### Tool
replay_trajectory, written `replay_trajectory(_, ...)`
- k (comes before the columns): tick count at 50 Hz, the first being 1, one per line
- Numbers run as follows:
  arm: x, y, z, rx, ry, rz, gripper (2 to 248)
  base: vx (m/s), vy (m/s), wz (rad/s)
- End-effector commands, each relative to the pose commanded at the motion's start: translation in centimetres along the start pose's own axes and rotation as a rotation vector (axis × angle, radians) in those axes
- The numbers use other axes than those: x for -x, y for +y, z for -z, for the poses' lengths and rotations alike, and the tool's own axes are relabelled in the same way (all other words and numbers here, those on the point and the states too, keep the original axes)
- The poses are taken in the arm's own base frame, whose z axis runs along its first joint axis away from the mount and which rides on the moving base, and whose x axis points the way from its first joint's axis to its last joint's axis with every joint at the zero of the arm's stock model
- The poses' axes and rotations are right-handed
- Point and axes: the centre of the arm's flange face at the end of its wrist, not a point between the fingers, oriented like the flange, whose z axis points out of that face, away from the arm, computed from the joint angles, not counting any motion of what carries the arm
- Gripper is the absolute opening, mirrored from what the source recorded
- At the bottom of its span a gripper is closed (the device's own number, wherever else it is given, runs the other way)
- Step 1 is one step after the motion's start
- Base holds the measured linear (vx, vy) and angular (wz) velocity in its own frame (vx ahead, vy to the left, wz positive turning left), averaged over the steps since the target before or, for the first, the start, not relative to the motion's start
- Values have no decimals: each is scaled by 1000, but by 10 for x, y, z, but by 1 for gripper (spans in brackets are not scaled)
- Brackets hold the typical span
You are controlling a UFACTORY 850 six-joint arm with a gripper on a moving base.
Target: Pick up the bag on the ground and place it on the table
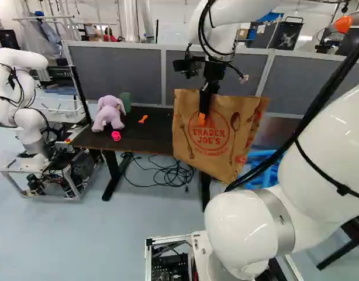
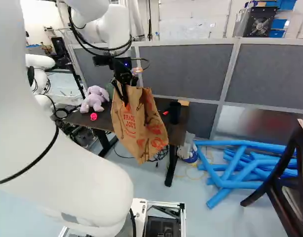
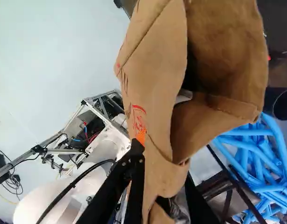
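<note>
My gripper (image 1: 202, 116) is shut on the upper part of the brown paper bag (image 1: 194, 140), with one finger on its printed face. The bag hangs tilted in front of the dark table (image 1: 145, 138), its bottom lower than the tabletop. In the right base view the bag (image 2: 134, 123) covers part of the table's front edge; whether they touch, I cannot tell. The wrist view has the bag (image 3: 157, 84) running out ahead of the gripper (image 3: 157, 161), its mouth partly open; one finger shows beside it, while the other is largely hidden behind the paper.
A purple plush elephant (image 1: 109, 113), a pink ring (image 1: 116, 136) and a small orange piece (image 1: 142, 119) lie on the table's left. A black cylinder (image 2: 174, 112) stands at its right end. Blue tubes (image 2: 240, 170) and a dark chair (image 2: 284, 182) are to the right; another robot (image 1: 28, 111) stands left.
</note>
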Motion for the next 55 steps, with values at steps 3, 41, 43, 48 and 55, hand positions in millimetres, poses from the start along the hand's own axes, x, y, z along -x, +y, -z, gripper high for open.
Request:
replay_trajectory(3,0,0,0,0,0,0,21,163,100,156)
replay_trajectory(41,0,0,0,0,0,0,21,111,50,46)
replay_trajectory(43,0,0,0,0,0,0,21,68,-2,-4)
replay_trajectory(48,0,0,0,0,0,0,21,70,-2,-4)
replay_trajectory(55,0,0,0,0,0,0,21,70,2,-3)
